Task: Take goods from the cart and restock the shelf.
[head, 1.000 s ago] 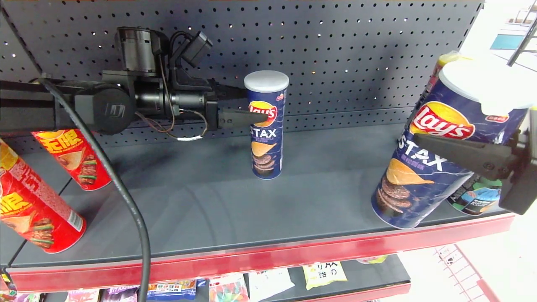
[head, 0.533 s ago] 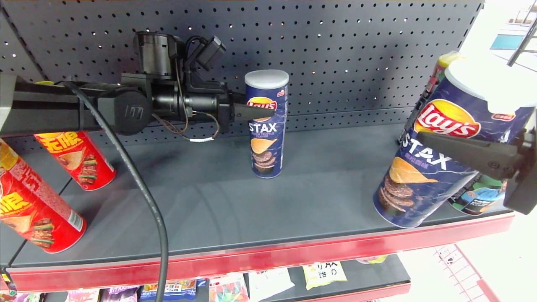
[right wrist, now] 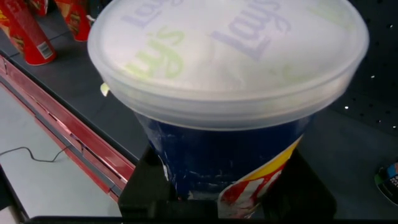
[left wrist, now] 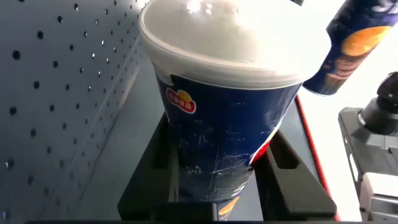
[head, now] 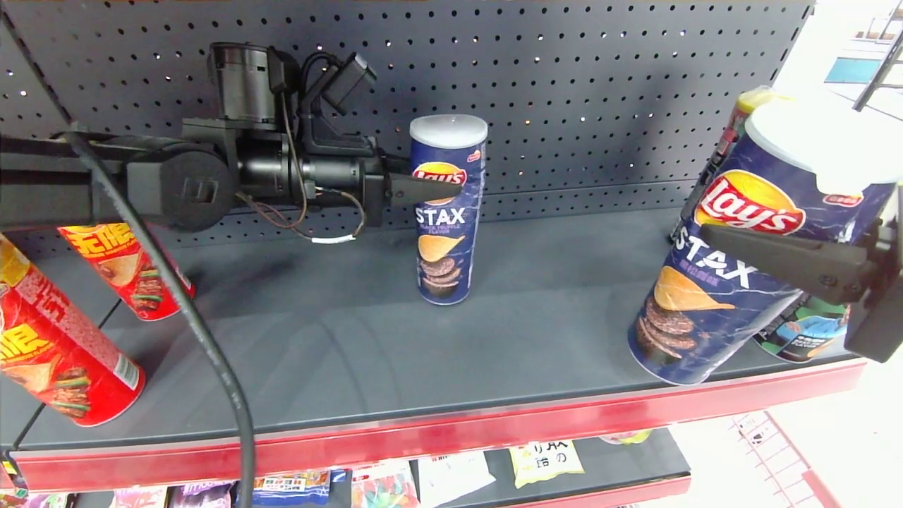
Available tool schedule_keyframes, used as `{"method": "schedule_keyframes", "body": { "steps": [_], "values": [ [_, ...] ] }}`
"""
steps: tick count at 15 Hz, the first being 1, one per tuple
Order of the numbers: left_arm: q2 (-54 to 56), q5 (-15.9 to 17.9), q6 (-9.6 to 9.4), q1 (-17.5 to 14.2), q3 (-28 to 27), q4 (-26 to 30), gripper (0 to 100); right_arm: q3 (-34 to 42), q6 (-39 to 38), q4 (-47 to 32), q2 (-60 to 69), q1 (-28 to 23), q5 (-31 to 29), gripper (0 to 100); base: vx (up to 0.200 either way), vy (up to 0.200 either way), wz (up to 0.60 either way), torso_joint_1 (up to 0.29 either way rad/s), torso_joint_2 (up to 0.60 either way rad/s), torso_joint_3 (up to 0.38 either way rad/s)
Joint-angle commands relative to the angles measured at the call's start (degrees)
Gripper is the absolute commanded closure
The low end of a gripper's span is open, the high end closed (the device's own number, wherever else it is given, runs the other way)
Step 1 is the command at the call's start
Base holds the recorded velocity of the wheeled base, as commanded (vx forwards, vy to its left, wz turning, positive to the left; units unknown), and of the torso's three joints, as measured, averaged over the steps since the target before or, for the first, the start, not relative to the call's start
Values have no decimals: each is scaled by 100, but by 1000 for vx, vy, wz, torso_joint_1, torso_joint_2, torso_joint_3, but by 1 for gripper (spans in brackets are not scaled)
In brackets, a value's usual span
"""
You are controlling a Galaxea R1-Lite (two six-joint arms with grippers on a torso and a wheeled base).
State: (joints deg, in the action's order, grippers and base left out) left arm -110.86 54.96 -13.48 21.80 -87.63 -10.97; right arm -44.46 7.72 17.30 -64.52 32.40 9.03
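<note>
A blue chips can [head: 446,233] with a white lid stands at the middle of the dark shelf [head: 338,353], near the pegboard. My left gripper [head: 451,188] is shut on its upper part, coming in from the left. In the left wrist view this can [left wrist: 217,124] sits between the black fingers [left wrist: 155,168]. A second blue chips can [head: 734,282] hangs tilted over the shelf's front right corner, with my right gripper [head: 712,240] shut on it. The right wrist view looks down on its lid [right wrist: 230,68], with the can held by the gripper [right wrist: 227,186].
Two red chips cans [head: 63,339] [head: 127,271] stand at the shelf's left end. A green-and-black pack [head: 801,331] sits behind the right can. The shelf has a red front lip [head: 423,437]. Packets [head: 451,473] fill the lower shelf. The left arm's cable [head: 211,339] hangs across the front.
The left arm pushed a little right and shut its gripper on the centre can, which now leans slightly. The right can has stayed still.
</note>
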Motion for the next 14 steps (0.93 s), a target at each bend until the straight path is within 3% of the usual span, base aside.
{"method": "schedule_keyframes", "body": {
  "steps": [1,5,8,14],
  "values": [
    [1181,-433,171,290,1151,-1,100,7,2,2,-25,3,2,100,0,0,0,0,0,0],
    [2016,-793,206,563,2329,-248,100,7,2,2,-43,3,11,100,0,0,0,0,0,0],
    [2174,-837,223,563,3111,-1065,100,-10,2,2,-43,3,11,100,0,0,0,0,0,0],
    [2244,-1057,329,580,3428,-1329,100,-1,2,2,-16,12,11,100,0,0,0,0,0,0]
  ]
}}
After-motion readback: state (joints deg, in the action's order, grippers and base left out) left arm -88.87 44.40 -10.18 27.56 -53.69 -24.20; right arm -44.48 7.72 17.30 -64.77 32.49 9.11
